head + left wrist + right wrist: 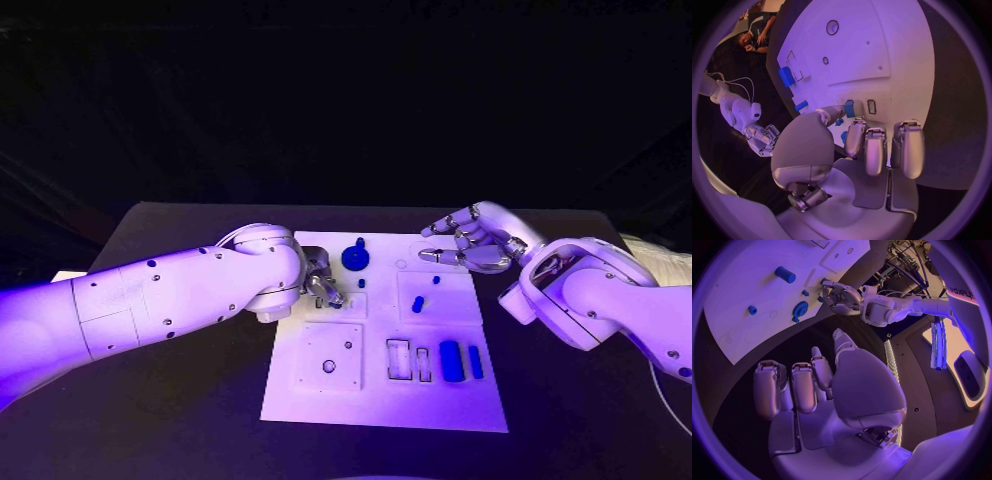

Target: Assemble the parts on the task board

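Note:
The white task board (382,400) lies in the middle of the table. My left hand (322,288) reaches over its far left part. In the left wrist view its thumb and a finger (856,137) pinch a small blue part (842,131) just above the board, close to another blue part (849,108) standing by a slot. My right hand (473,245) hovers over the board's far right corner, fingers apart and holding nothing. A round blue disc (356,258), a blue cylinder (418,303) and two long blue pieces (451,360) sit on the board.
A raised white square plate with holes (330,357) occupies the board's near left. Empty rectangular slots (400,359) lie beside the long pieces. Black table (173,400) surrounds the board. A pale object (656,258) lies at the table's far right edge.

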Available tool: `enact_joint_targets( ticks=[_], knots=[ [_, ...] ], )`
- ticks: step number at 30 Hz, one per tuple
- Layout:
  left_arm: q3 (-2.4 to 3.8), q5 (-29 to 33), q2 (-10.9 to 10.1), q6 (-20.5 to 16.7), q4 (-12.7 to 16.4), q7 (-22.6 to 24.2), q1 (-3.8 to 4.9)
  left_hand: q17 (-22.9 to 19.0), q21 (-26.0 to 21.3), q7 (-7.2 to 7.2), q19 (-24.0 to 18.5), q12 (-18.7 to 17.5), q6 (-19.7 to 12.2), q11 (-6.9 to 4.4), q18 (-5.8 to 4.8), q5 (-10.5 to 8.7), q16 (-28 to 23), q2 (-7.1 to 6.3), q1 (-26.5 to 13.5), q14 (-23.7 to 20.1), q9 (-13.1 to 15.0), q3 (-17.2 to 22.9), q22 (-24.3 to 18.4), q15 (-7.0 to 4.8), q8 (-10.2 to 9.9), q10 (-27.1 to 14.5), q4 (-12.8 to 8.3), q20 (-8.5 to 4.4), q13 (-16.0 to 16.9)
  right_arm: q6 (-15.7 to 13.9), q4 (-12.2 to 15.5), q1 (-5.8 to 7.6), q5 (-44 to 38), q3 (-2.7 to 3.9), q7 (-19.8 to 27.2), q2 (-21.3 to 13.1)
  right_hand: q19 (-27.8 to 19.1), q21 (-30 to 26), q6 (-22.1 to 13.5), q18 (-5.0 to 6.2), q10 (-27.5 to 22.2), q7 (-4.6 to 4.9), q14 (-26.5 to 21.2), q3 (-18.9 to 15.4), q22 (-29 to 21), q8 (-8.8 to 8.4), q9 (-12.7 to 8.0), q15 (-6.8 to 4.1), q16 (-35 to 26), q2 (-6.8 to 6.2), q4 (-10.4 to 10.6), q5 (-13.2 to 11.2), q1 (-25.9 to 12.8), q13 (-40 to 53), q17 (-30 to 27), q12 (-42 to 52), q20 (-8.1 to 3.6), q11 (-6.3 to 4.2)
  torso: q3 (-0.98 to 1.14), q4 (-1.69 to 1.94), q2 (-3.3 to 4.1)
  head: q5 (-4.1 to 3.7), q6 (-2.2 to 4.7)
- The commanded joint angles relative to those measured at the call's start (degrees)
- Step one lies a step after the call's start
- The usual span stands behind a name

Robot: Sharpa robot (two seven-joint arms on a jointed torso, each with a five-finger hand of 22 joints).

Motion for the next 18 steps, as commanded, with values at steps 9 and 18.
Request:
enact_joint_targets(
  ticks=[9, 18],
  knots=[
    [-0.21, 0.5, 1.26, 4.63, -1.36, -3.53, -0.23, 15.06, -0.18, -1.35, 2.38, 0.38, 1.61, -0.41, -0.81, -0.16, 0.17, 2.07, -2.33, 6.13, 0.35, 5.71, 9.77, -0.38, -0.09, 0.35, -5.91, -0.39, 0.63, 0.57, 0.24, -0.09, -0.24, -0.01, 0.14, 0.03, -0.34, -0.39, 0.17, 1.01, -0.16, -0.29, 2.68, -0.6, 2.52, 0.03, 0.11, -0.29, -0.31, 0.27, 0.16, 2.09, 1.11, 0.7, 0.02, 0.07, -0.18, -0.3, 0.03, -0.04, -0.03, -0.02, -0.07],
    [-0.2, 0.51, 1.58, 5.45, -1.85, -3.58, -0.22, 15.06, -0.2, -1.62, 2.42, 0.73, 2.63, -0.57, -0.83, -0.24, 0.17, 3.96, -5.41, 6.13, 0.23, 2.96, 9.86, -0.48, -0.55, 0.43, -3.38, -0.45, 0.93, 0.62, 0.45, -0.09, -0.24, -0.02, 0.02, -0.09, -0.32, -0.43, 0.2, 1.01, -0.21, -0.29, 2.69, -0.67, 2.51, 0.03, 0.13, -0.31, -0.39, 0.31, 0.21, 2.89, 1.32, 0.61, -0.02, 0.01, -0.2, -0.32, -0.02, 0.01, 0.03, -0.11, -0.01]
  ],
)
